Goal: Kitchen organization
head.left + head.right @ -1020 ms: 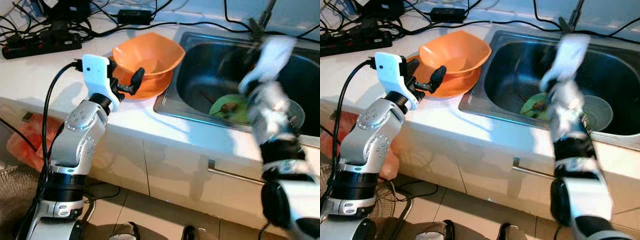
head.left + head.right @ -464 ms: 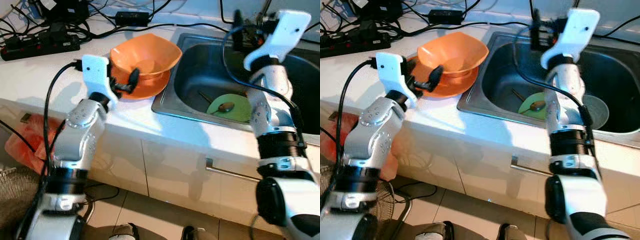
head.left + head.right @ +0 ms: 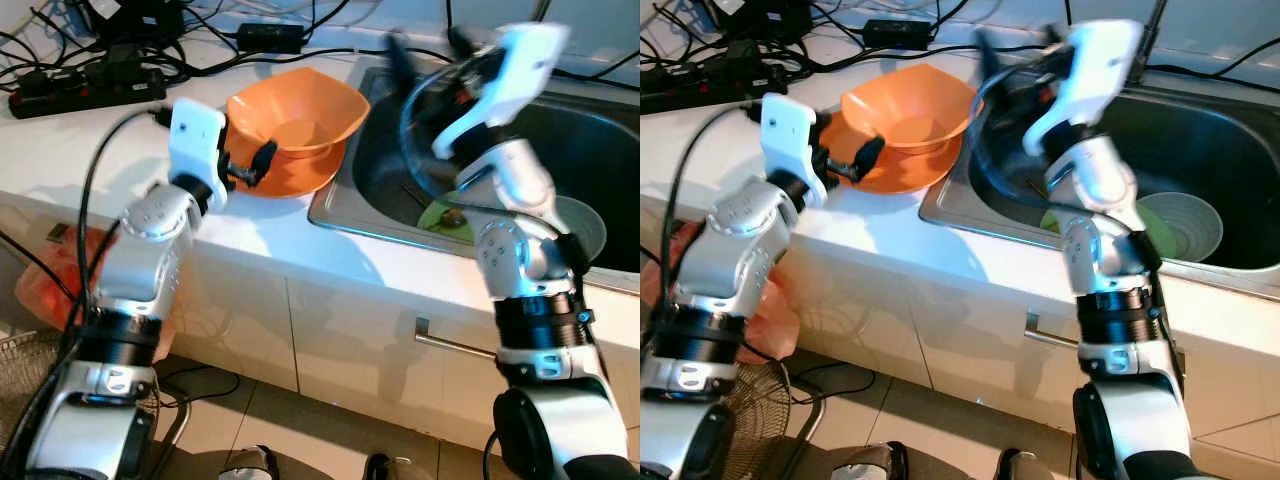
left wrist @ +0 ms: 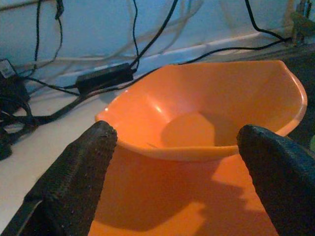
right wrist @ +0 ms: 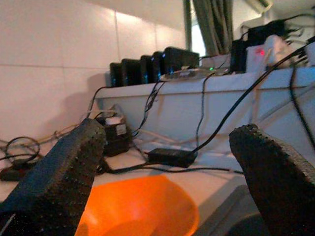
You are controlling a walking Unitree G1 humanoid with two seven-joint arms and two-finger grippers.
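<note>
Two orange dishes are sitting stacked on the white desk point(image 3: 60, 150) just left of the sink point(image 3: 345, 215): an orange bowl point(image 3: 297, 112) is resting in a shallower orange plate point(image 3: 300, 175). Nearest to the robot, the left gripper point(image 3: 245, 165) is hovering at the near left edge of the stack, and in the left wrist view its fingers point(image 4: 74, 177) are standing spread wide, one on either side of the bowl and holding nothing. Further in, the right gripper point(image 3: 1015, 60) is raised above the left end of the sink, blurred, with its fingers point(image 5: 59, 177) likewise parted and empty, pointing across the bowl toward the back wall. Inside the basin a green plate point(image 3: 1155, 230) with a spoon point(image 3: 452, 215) on it is lying beside a pale bowl point(image 3: 1185, 225). At the back of the desk a power strip point(image 3: 85, 90), a black adapter point(image 3: 270, 35) and a tangle of cables are lying against the wall.

Judging by its sheen and thin wall, the orange bowl is probably light, stiff plastic, not fragile but fairly slick. Its rim looks like the best place to pinch, one finger inside and one outside. Since it is only sitting loose in the plate, the plate may be dragged along or slide toward the sink edge if the lift is not straight up.
</note>
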